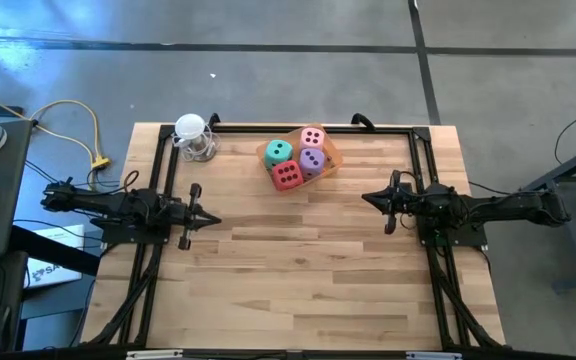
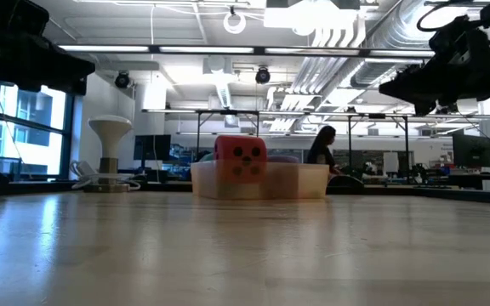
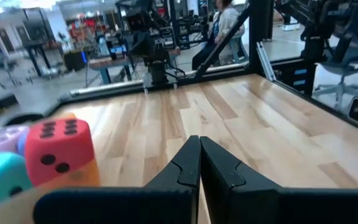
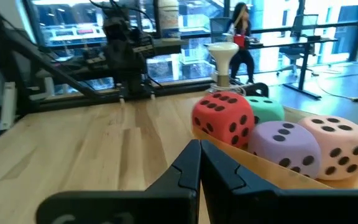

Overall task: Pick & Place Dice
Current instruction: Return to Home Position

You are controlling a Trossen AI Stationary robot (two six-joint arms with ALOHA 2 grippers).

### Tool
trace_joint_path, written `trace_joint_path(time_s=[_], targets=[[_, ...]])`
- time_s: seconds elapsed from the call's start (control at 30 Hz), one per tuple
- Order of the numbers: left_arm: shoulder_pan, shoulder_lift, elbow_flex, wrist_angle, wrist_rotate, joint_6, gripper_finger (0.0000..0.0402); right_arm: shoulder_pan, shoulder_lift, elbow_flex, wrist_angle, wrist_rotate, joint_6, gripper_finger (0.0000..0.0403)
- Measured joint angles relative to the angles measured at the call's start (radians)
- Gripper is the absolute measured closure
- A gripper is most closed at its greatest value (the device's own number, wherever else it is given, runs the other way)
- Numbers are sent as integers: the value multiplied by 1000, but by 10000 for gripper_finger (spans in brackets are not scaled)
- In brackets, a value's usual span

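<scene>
No legible text, brand, label or printed number in any of my views, except partly visible lettering on the white box at the lower left of the high view. The only other markings are dark pips on the red die [image 4: 222,118], teal die [image 4: 267,108], purple die [image 4: 284,144] and pink die [image 4: 337,144]; counts uncertain.

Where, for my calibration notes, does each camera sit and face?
High: overhead, looking down; left tool, right tool, both shut.
Low: table height, level toward the bin; left arm, right arm above.
Left wrist: behind its tool, facing the right arm.
Right wrist: likewise, facing the left arm.
Shared: all four show the red die.
</scene>
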Motion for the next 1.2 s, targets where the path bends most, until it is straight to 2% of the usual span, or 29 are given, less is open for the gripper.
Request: trace_joint_path(time_s=[0.13, 0.63, 1.2], targets=[[0, 0, 0, 4, 0, 44, 401, 34, -45, 0, -19, -2, 0, 401], [0, 0, 0, 18, 2, -3, 401, 46, -241, 0, -21, -2, 0, 401], [0, 0, 0, 20, 3, -3, 401, 46, -244, 0, -22, -2, 0, 401]])
